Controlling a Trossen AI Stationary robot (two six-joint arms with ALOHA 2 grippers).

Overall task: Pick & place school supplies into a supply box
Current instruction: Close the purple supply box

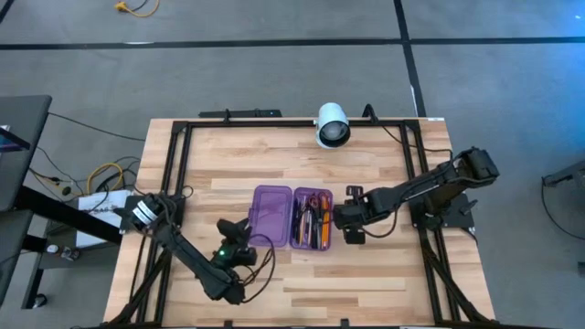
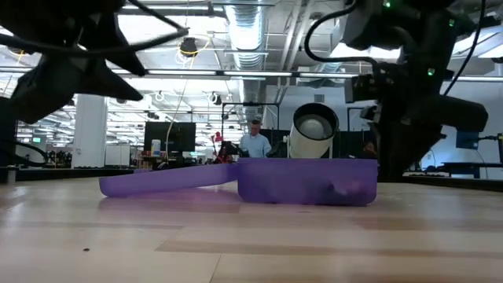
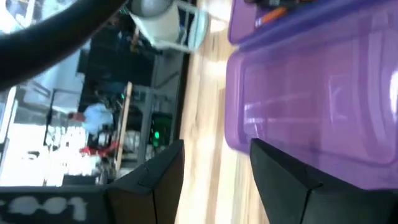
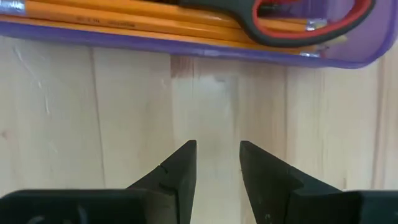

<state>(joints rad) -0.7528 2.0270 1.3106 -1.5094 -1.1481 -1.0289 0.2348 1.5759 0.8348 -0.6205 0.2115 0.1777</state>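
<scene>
- Nearest me in the high view, my left gripper (image 1: 239, 239) sits beside the open lid (image 1: 271, 216) of the supply box (image 1: 292, 217); its fingers (image 3: 283, 180) stand apart with nothing between them, one tip over the lid's edge.
- My right gripper (image 4: 217, 163) hovers over bare table (image 4: 124, 112) just beside the box's tray, jaws parted and empty.
- The purple box lies open mid-table; inside the tray I see orange pencils (image 4: 124, 15) and scissors (image 4: 305, 18) with red-lined handles.
- Farther back, a white camera (image 1: 332, 125) stands at the table's far edge.
- Beyond the table, a person (image 2: 254, 140) shows in the room.
</scene>
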